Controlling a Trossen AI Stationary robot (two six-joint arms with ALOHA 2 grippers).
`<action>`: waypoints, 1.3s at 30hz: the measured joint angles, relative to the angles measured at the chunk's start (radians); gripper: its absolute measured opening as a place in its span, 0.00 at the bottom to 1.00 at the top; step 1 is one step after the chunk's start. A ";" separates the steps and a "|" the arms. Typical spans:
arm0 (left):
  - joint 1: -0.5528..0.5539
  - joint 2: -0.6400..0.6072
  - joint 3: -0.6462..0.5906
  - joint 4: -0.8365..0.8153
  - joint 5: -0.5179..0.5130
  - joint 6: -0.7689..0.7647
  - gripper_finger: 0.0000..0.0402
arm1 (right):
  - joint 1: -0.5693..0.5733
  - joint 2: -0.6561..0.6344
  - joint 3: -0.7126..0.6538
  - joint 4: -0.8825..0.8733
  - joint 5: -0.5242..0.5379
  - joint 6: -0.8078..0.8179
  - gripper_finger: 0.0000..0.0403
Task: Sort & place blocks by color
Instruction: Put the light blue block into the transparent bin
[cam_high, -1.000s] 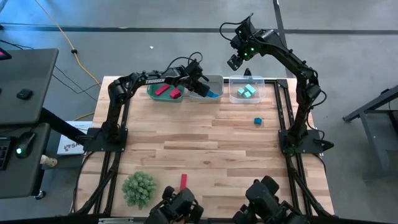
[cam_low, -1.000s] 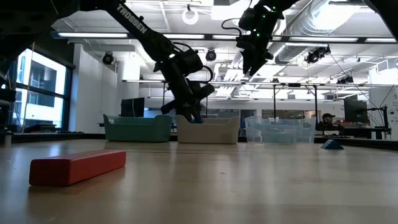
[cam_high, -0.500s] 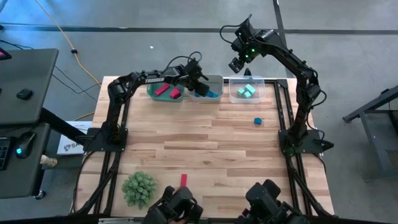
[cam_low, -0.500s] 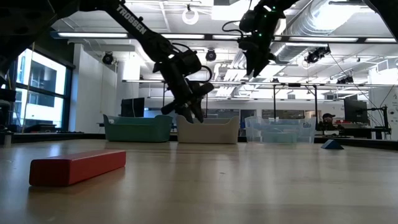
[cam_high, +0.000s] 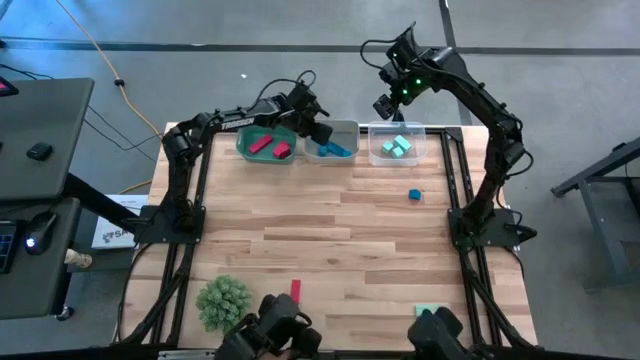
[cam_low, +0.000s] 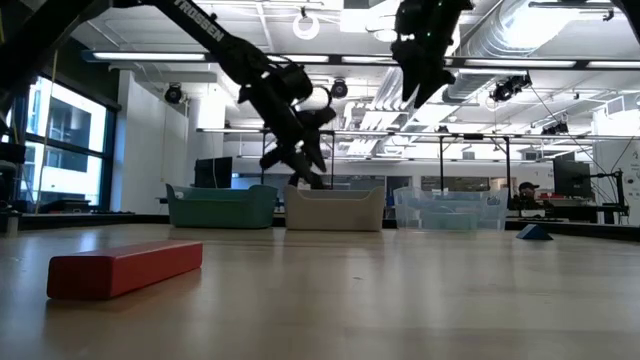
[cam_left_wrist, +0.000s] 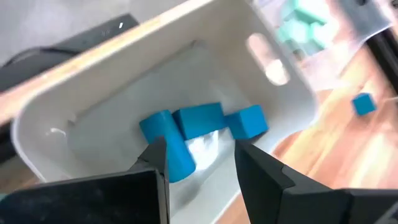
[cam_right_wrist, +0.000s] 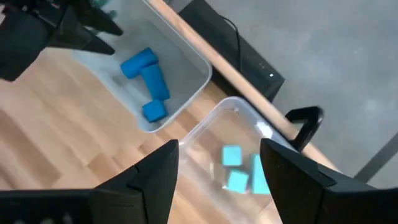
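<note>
Both pincers are empty with their fingers spread: the left gripper (cam_high: 312, 118) hangs over the grey bin (cam_high: 346, 131), and the right gripper (cam_high: 386, 104) is raised above the far edge of the clear bin (cam_high: 424, 136). I judge that each has just finished a drop and is free for the next pick. Nearest the front edge of the table, a red block (cam_high: 295, 290) lies flat beside the green spiky ball (cam_high: 224, 301), and a mint block (cam_high: 427, 311) peeps out at the front right, partly hidden by dark rig hardware; both belong in bins at the far side. Farther in, a small blue block (cam_high: 414, 195) sits alone on the bare wood, near the right arm's base and just short of the clear bin. Along the far edge stand three bins side by side: the green bin (cam_high: 243, 147) with red blocks (cam_high: 270, 148), the grey bin with three blue blocks (cam_left_wrist: 199, 127), and the clear bin with mint blocks (cam_high: 396, 147). So the sorting looks mostly done, with three pieces left. Nothing lies between the stray blue block and the grey bin, and the spiky ball stands clear of the red block.
</note>
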 joint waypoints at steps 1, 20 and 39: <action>0.000 -0.012 0.000 0.001 0.000 0.009 0.25 | 0.005 -0.009 0.000 -0.010 -0.002 0.009 0.54; -0.005 -0.328 0.000 -0.090 0.049 0.214 0.25 | 0.247 -0.078 0.000 -0.247 0.003 0.255 0.54; -0.016 -0.557 0.000 -0.343 0.055 0.298 0.25 | 0.587 -0.077 0.000 -0.246 -0.002 0.424 0.54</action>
